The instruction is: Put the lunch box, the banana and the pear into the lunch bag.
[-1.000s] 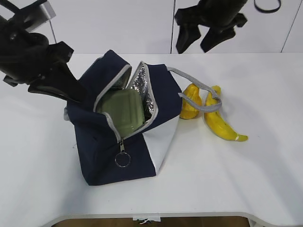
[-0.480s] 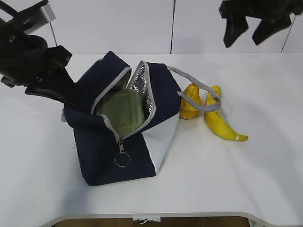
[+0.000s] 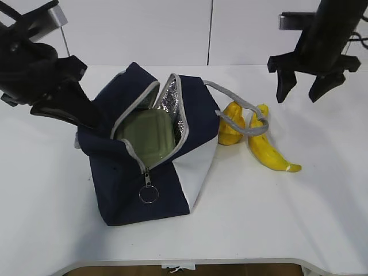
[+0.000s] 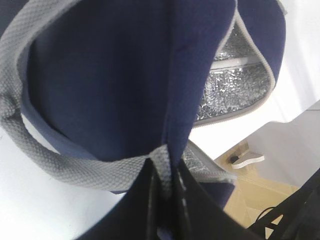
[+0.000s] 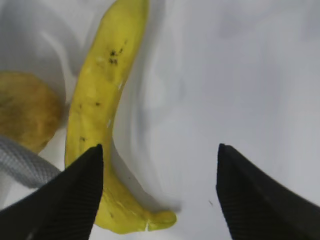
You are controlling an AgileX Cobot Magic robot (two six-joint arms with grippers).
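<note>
above the right side of the white table (image 3: 322, 218), the right gripper (image 3: 302, 89) hangs with its black jaws spread wide, grasping nothing, over the long curved yellow banana (image 3: 269, 150). just beside the banana lies the squat yellow-orange pear (image 3: 232, 126), with a grey rope handle (image 3: 244, 109) draped across both. at the far left, the left gripper (image 4: 167, 172) is clenched on the grey-edged rim of the boxy navy-blue fabric lunch bag (image 3: 138, 184), holding its foil-lined mouth agape. inside the bag sits the sage-green-lidded lunch box (image 3: 148, 137).
</note>
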